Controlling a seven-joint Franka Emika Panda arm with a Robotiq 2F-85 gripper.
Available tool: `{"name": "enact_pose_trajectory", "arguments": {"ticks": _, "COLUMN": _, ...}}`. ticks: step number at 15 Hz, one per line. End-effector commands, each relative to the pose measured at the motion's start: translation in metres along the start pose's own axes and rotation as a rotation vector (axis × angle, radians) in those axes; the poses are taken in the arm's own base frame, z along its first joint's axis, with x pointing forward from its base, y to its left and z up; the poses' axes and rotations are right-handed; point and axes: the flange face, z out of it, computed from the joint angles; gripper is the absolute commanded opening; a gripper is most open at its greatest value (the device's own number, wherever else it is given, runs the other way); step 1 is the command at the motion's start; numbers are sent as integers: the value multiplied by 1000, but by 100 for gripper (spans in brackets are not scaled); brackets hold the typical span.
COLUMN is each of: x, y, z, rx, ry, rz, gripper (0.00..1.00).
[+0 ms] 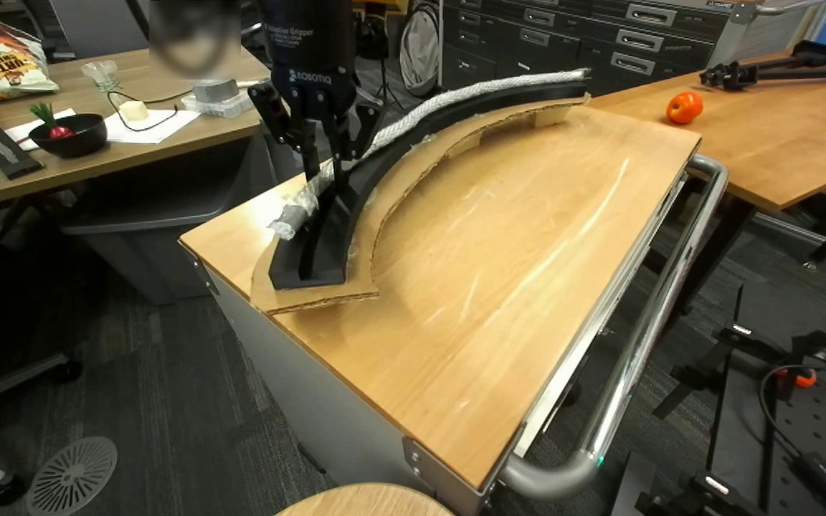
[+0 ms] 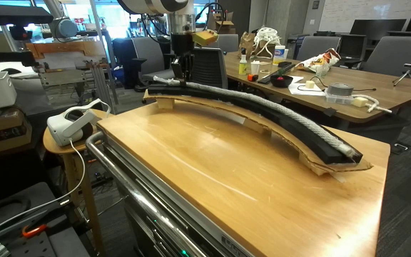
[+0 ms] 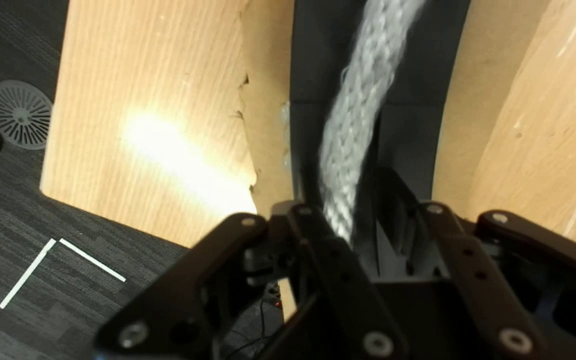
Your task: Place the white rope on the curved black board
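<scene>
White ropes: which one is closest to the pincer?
The long white rope lying along the curved black board, right at the pincer. The tangled rope heap and short white rope are farther off, over at the brown table.

Bright windows [image 2: 80,10] glow behind grey upholstered office chairs [image 2: 152,53], with dark grey streaked carpet [image 1: 176,394] across the floor. A faintly marked whiteboard [image 2: 366,9] hangs near a grey concrete column [image 2: 278,16], beyond a long brown wood-topped table [image 2: 398,92]. A black multi-drawer cabinet [image 1: 578,46] shows silver handles [image 1: 634,65]; glare [image 2: 334,242] whitens part of a tan wooden tabletop [image 2: 209,171].

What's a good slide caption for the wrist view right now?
Tool straddling the white rope, which runs over the curved black board.
</scene>
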Motion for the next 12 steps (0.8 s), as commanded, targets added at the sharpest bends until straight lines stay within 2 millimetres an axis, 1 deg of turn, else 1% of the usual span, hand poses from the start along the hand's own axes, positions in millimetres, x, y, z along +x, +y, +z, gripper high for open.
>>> {"name": "enact_pose_trajectory", "arguments": {"ticks": 1, "x": 0, "y": 12, "z": -2, "rx": 19, "ry": -14, "rz": 13, "gripper": 13}}
{"name": "enact_pose_trajectory", "arguments": {"ticks": 2, "x": 1, "y": 11, "z": -4, "rx": 21, "ry": -12, "rz": 13, "gripper": 4}}
{"name": "enact_pose_trajectory", "arguments": {"ticks": 3, "x": 1, "y": 11, "z": -5, "rx": 25, "ry": -10, "rz": 10, "gripper": 1}}
{"name": "enact_pose_trajectory", "arguments": {"ticks": 4, "x": 3, "y": 9, "z": -7, "rx": 29, "ry": -6, "rz": 3, "gripper": 2}}
{"name": "enact_pose_trajectory", "arguments": {"ticks": 5, "x": 5, "y": 8, "z": -9, "rx": 32, "ry": 1, "rz": -6, "gripper": 6}}
{"name": "enact_pose_trajectory", "arguments": {"ticks": 10, "x": 28, "y": 4, "z": -18, "rx": 33, "ry": 36, "rz": -78, "gripper": 7}}
{"name": "enact_pose_trajectory", "arguments": {"ticks": 11, "x": 34, "y": 4, "z": -17, "rx": 33, "ry": 41, "rz": -122, "gripper": 8}}
{"name": "enact_pose_trajectory", "arguments": {"ticks": 12, "x": 38, "y": 4, "z": -17, "rx": 34, "ry": 40, "rz": -161, "gripper": 8}}
